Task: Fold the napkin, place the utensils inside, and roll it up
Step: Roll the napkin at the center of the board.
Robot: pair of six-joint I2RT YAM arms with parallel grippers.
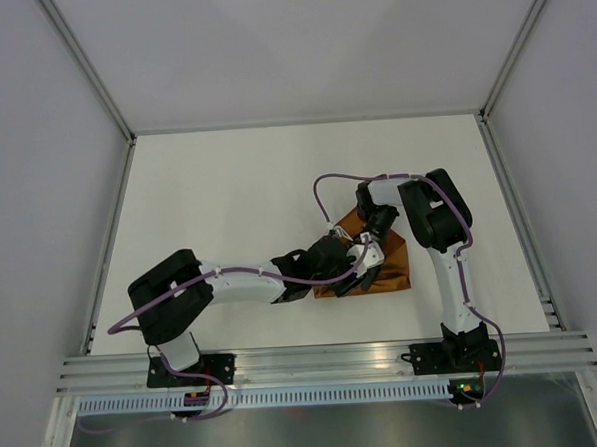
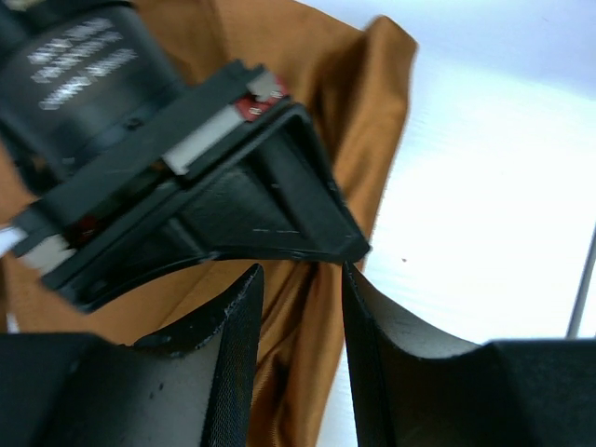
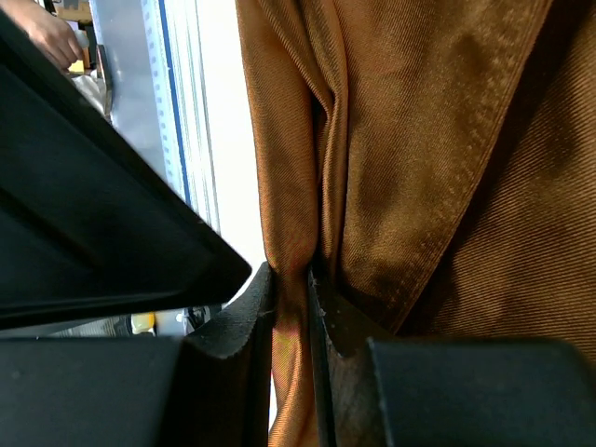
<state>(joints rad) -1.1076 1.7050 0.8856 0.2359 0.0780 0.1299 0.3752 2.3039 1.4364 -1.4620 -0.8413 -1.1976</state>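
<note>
The right gripper (image 3: 291,272) is clamped tight. Its two fingers squeeze a thin upright fold of the napkin (image 3: 419,140), with only a sliver of rust-orange cloth showing between the pads. Ahead of the fingertips the fold fans out into broad, creased sheets, most of it spreading to the right side of that wrist view. Left of the fingers there's a strip of white table (image 3: 219,140). A big black shape (image 3: 102,214) crowds in just beside the left finger, and I can't say which part of the other arm it is.

Over to the left gripper (image 2: 301,270). Its jaws stand apart, and a ridge of the cloth runs straight through the gap, from under the fingertips and on beyond them. Are the pads actually pressing it? I can't tell, because the cloth fills the gap but the contact itself is hidden. Just ahead of its fingertips, almost touching them, sits the black angular body of the right gripper, with cloth bunched behind it and to its right. Further right of the fingers is bare table.

From overhead, the two grippers meet tip to tip over the same bundle. The left one reaches in from the left side and the right one comes in from the far side. The napkin lies bunched and folded on the table beneath them, a dark-orange heap, most of it spreading to the near right of where the fingertips meet.
</note>
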